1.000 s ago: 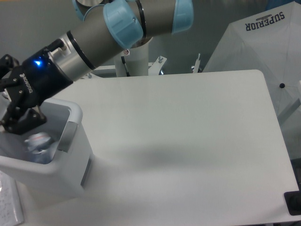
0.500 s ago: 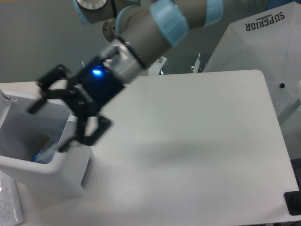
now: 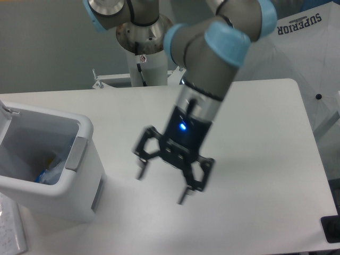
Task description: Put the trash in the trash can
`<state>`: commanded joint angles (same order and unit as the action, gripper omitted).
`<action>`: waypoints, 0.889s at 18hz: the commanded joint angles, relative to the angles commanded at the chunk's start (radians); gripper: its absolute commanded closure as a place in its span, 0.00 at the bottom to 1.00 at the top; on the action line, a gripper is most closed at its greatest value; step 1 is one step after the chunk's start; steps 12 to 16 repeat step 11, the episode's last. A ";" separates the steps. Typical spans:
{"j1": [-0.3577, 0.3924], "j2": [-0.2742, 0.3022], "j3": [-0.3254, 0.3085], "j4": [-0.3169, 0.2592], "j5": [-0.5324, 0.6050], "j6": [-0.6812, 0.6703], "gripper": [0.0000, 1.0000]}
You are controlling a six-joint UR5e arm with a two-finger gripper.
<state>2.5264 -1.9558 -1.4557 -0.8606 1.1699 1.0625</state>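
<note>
The trash can stands at the left edge of the white table, its grey tab on the side facing the middle of the table. Down inside it, against the near right corner, lies the bottle; only a patch of blue label and some pale, crumpled clear plastic show over the rim, so I cannot tell which way its long axis runs or where its cap points, nor whether the pale stuff is the wad or the bottle itself. The gripper hangs over the middle of the table, well apart from the bin, pointing down and a little toward the near edge, with a blue light glowing on its black body. Its two fingers are spread wide and there is nothing between them. A second ago that same hand was over the bin's opening, with something pale just under its fingers; half a second ago it had swung out beside the rim, already spread; now it is off to the right above bare tabletop, and the arm has turned from lying across the scene to coming down nearly upright. The bin has not shifted.
</note>
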 joint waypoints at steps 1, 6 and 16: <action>0.012 0.000 -0.006 -0.002 0.054 0.032 0.00; 0.020 -0.020 -0.023 -0.023 0.298 0.091 0.00; 0.017 -0.046 0.011 -0.144 0.376 0.105 0.00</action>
